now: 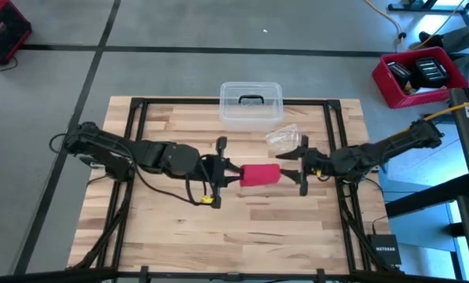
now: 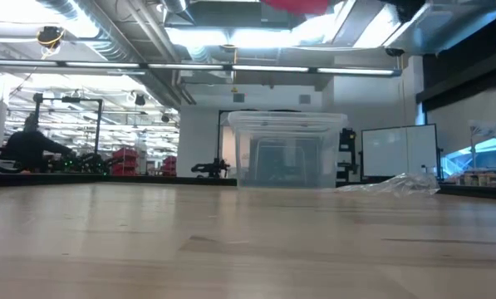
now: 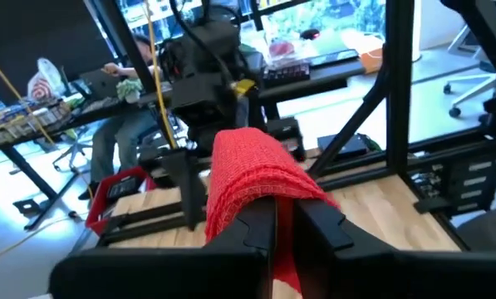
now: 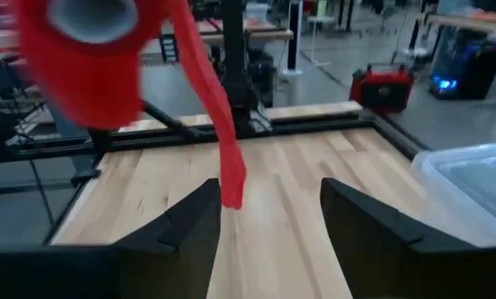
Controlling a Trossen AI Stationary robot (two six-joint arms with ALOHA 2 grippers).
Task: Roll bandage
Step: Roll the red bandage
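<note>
I have the left gripper (image 1: 228, 174) pinching the red bandage (image 1: 259, 174), jaws pressed together on it, above the table (image 1: 179, 228) centre. My right gripper (image 1: 302, 167) hangs just right of it, jaws spread, empty.

Bright, even light from ceiling strips (image 2: 231, 37), which glare white in the low view. Soft, faint shadows on the table (image 1: 242, 220). In the right wrist view the bandage (image 4: 90, 58) is smeared with blur; its own fingers (image 4: 181, 232) loom dark, unfocused.
</note>
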